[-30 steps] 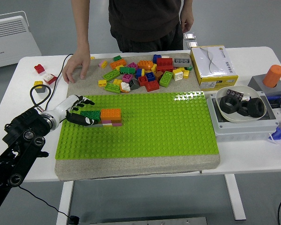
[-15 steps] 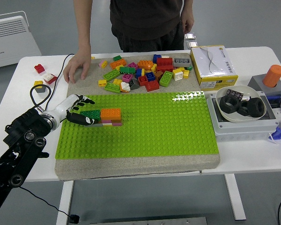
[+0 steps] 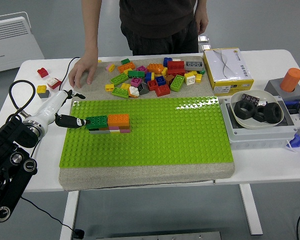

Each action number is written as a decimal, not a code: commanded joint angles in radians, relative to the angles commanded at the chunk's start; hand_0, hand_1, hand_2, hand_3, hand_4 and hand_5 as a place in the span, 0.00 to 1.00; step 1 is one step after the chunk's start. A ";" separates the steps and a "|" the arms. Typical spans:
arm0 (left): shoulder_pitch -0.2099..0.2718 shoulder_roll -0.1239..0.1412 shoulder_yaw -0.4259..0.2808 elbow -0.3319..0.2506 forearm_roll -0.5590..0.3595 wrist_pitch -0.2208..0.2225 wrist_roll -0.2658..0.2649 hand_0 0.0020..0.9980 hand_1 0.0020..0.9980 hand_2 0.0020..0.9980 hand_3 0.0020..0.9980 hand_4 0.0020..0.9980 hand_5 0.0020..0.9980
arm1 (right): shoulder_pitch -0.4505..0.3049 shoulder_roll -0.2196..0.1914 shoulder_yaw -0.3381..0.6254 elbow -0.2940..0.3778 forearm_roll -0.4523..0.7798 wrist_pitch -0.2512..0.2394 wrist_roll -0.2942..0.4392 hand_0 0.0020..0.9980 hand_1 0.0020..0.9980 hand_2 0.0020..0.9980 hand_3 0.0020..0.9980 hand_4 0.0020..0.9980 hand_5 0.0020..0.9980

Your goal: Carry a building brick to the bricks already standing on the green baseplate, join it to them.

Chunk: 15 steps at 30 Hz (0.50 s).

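1. Left hand [image 3: 60, 109]: one robot hand in view, entering from the left, fingers spread and holding nothing; one dark fingertip [image 3: 80, 122] lies at the left end of the dark green brick [image 3: 96, 121].
2. Dark green brick: seated on the lower layer of bricks, beside the orange brick [image 3: 118, 119] on its right.
3. Brick cluster: two top bricks, green and orange, over a lower layer showing grey, yellow and pink edges; the exact count below cannot be told.
4. Loose brick pile [image 3: 150, 77]: many mixed-colour bricks on the tan mat beyond the baseplate.
5. Stray bricks [image 3: 47, 82]: four, on the white table at far left.
6. Person's hand [image 3: 82, 72]: one, flat on the mat's far-left corner.
7. Yellow box [image 3: 226, 69]: one, right of the pile.
8. White bowl [image 3: 255, 111]: one, containing black nuts.
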 joint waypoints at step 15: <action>0.113 -0.023 0.140 -0.073 0.238 0.246 -0.038 1.00 0.99 0.99 0.70 0.86 1.00 | -0.003 0.001 0.018 0.000 0.000 0.000 0.002 0.73 0.66 0.71 0.76 0.87 1.00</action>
